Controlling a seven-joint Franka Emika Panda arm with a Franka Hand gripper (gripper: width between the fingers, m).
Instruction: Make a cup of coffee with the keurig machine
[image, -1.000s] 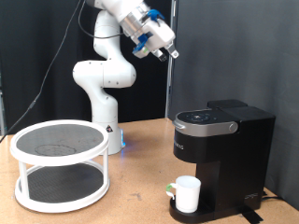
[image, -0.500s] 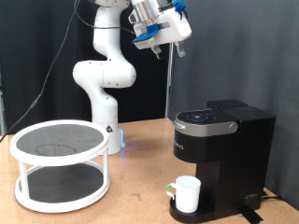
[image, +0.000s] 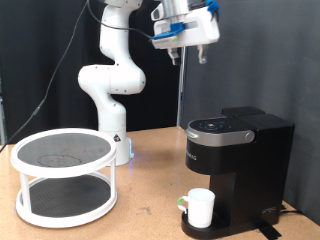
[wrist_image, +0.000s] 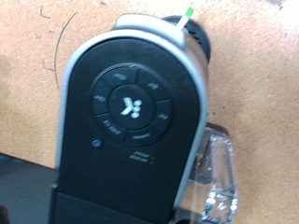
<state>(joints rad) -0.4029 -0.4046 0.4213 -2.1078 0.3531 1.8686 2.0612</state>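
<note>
Arm (image: 115, 70) rises at far left. Keurig machine (image: 236, 165) stands at right, lid closed. White stand (image: 65, 177) sits at left. Gripper (image: 188, 52) hangs high above the machine, empty; its fingers are parted. Cup (image: 200, 208) sits on the machine's drip tray.

The exterior view faces the scene side-on; the wrist view looks straight down at the keurig machine (image: 235, 165) (wrist_image: 131, 131), shared by both.

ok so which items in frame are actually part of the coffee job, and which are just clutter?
Job:
- keurig machine, lid shut
- cup, on its drip tray
- gripper, high above the machine, holding nothing

Clutter:
- white two-tier stand, at the exterior view's left
</note>
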